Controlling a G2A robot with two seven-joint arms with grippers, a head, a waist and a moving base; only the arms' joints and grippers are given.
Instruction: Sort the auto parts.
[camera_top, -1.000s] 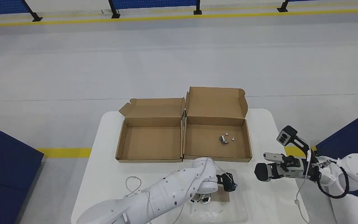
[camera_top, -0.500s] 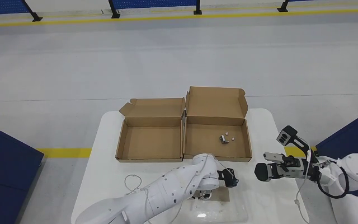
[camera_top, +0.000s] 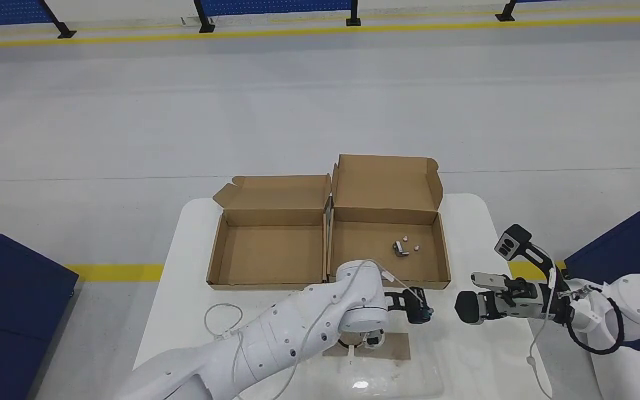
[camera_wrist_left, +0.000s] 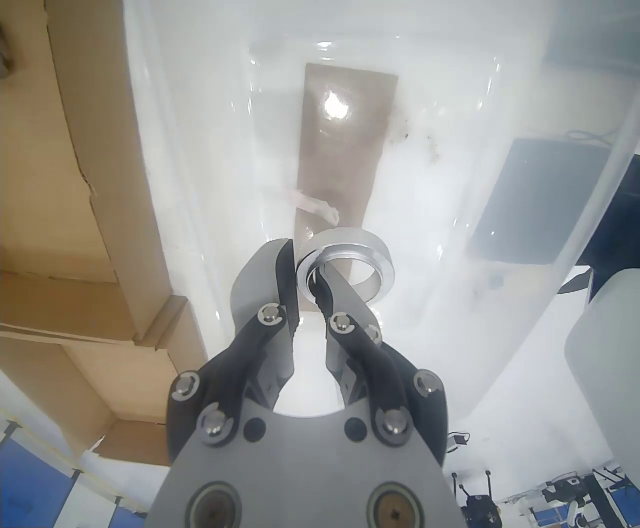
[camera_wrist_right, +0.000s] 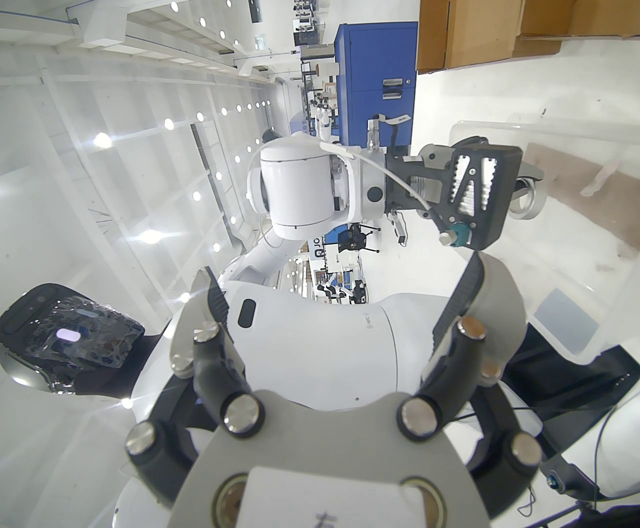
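My left gripper (camera_wrist_left: 306, 282) is shut on the rim of a shiny metal ring (camera_wrist_left: 346, 266), held above a clear plastic tray (camera_wrist_left: 595, 215) near the table's front. From the right wrist view the ring (camera_wrist_right: 529, 199) shows behind the left wrist. A small pale part (camera_wrist_left: 316, 204) lies on a brown strip (camera_wrist_left: 345, 130) under the tray. In the top view the left gripper (camera_top: 373, 339) is just in front of the right cardboard box (camera_top: 365, 255). My right gripper (camera_top: 462, 306) stands open and empty over the table's right side, pointing at the left arm.
Two open cardboard boxes sit side by side at the back; the left box (camera_top: 270, 255) has a bare floor, and the right one holds a few small grey parts (camera_top: 403, 244). A loose white cable (camera_top: 222, 322) lies at the front left.
The left arm has risen and shifted toward the boxes, carrying the ring up from the tray. The right arm has not moved.
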